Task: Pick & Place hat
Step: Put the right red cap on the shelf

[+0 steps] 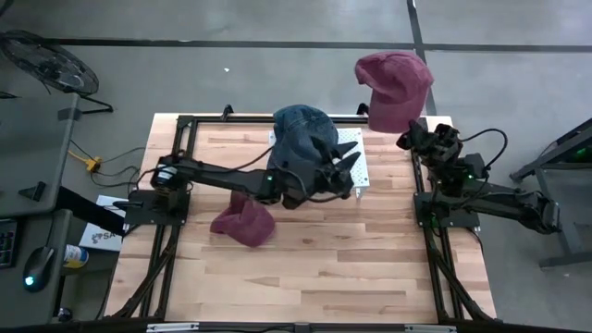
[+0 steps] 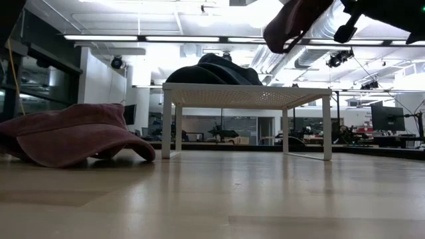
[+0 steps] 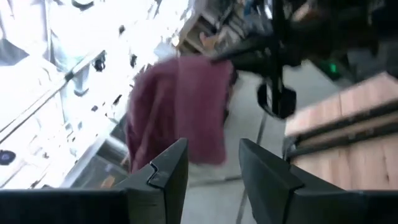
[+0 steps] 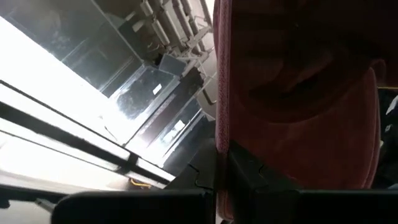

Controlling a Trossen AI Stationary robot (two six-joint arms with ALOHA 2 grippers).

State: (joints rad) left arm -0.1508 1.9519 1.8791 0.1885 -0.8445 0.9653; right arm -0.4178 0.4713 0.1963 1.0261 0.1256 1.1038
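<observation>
The right gripper (image 1: 407, 139) is clamped on a floppy maroon fabric cap (image 1: 392, 88), which hangs up in the air just past its fingertips, out beyond the table's far edge. That cap looks light and totally soft, so it droops and folds from wherever it's pinched; the stiffer brim is probably the better place to grab, and the wrist view suggests the fingers bite a fabric edge. The left gripper (image 1: 344, 171) sits with its fingers apart, holding nothing, high above a blue denim cap (image 1: 303, 137) lying on the small white perforated metal stand (image 1: 353, 141). A second maroon cap (image 1: 242, 223) lies on the wooden table (image 1: 305, 277) behind that gripper, under its arm. The left fingers don't touch the denim, though the arm covers part of it.
</observation>
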